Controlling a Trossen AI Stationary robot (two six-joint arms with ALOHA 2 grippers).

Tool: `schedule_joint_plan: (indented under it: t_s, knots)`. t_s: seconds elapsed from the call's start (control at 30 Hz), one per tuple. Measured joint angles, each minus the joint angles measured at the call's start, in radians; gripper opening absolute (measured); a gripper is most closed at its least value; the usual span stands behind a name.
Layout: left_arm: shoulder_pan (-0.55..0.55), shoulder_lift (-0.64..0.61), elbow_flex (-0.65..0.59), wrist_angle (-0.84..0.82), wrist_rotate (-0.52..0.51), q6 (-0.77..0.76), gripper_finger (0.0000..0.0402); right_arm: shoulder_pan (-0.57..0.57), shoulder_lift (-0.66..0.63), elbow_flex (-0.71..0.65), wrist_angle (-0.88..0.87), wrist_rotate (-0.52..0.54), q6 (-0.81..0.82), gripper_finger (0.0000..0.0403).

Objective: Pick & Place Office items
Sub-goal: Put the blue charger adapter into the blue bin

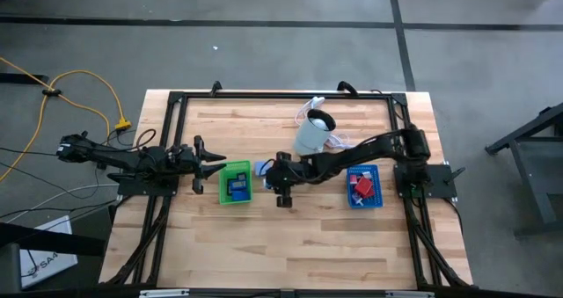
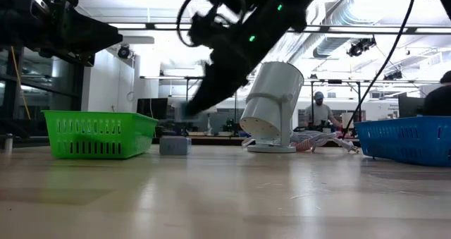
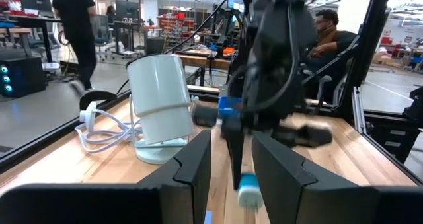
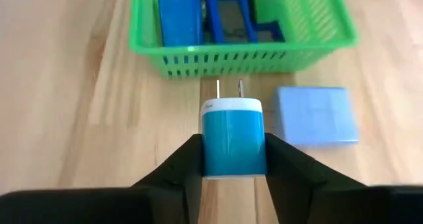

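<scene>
My right gripper (image 4: 232, 154) is clamped on the teal wall charger (image 4: 232, 137). Its prongs point at the green tray (image 4: 244, 52), with a blue block (image 4: 314, 115) beside it.

Teal plug charger (image 4: 232, 138) pinched upright beside pale-blue block (image 4: 315, 115).

A robotics lab or workshop is shown. A wooden table (image 1: 290, 236) framed by black rails is set on a grey concrete floor (image 1: 264, 34). In the upper half of the low view, exposed ceiling ducts (image 2: 352, 13) are seen; cluttered workbenches (image 3: 192, 42), monitors and people (image 3: 73, 26) fill the left wrist view's background.
</scene>
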Motion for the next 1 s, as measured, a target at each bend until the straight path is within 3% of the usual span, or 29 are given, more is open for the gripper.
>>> schedule_joint_plan:
  t_s: [0.33,1.0]
  knots:
    - [0.0,0.006,0.0,0.009,0.004,0.0,0.0103,0.0,-0.172,-0.001,-0.112,0.011,0.002,0.0119]
    - [0.0,0.024,0.0,0.036,0.002,0.0,0.0103,0.006,-0.195,-0.002,-0.092,0.02,0.018,0.0123]
